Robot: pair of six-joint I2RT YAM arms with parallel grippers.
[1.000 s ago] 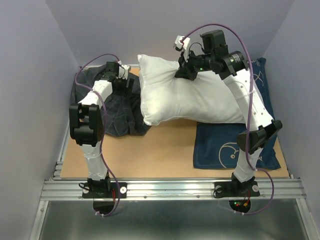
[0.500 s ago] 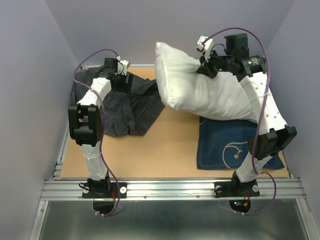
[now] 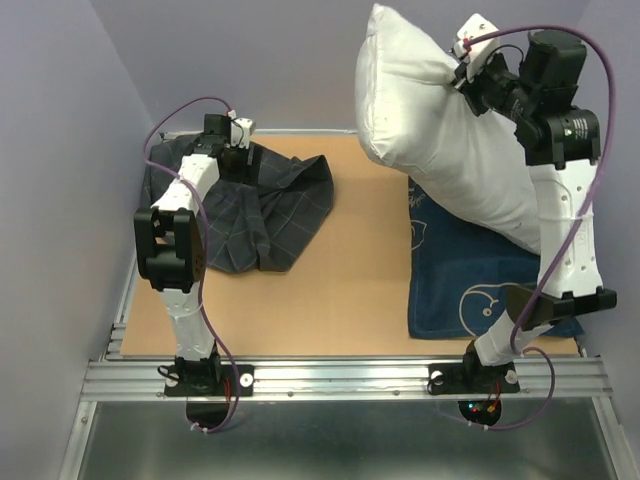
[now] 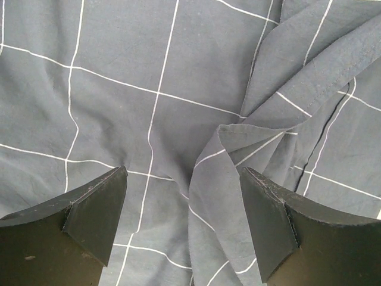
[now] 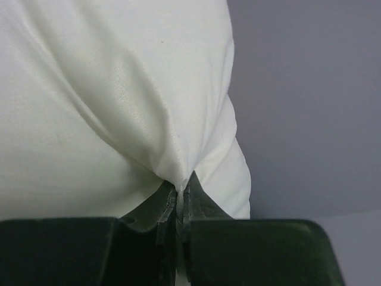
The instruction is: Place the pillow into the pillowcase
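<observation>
The white pillow [image 3: 440,130] hangs lifted at the back right, its lower end over the navy cloth. My right gripper [image 3: 462,78] is shut on a pinch of the pillow's fabric [image 5: 178,179] near its top edge. The dark grey pillowcase [image 3: 265,205] with a light grid lies crumpled at the back left of the table. My left gripper [image 3: 240,165] is open just above it; in the left wrist view the fingers [image 4: 95,208] straddle a raised fold of the pillowcase [image 4: 220,155] without closing on it.
A navy blue cloth [image 3: 470,290] with white drawings lies flat on the right of the brown table [image 3: 330,290]. Grey walls close in the back and both sides. A metal rail [image 3: 340,375] runs along the near edge.
My right gripper has lifted the pillow up and to the right, off the pillowcase and the table's middle. The pillowcase's right part is now uncovered. The left gripper has barely moved.
</observation>
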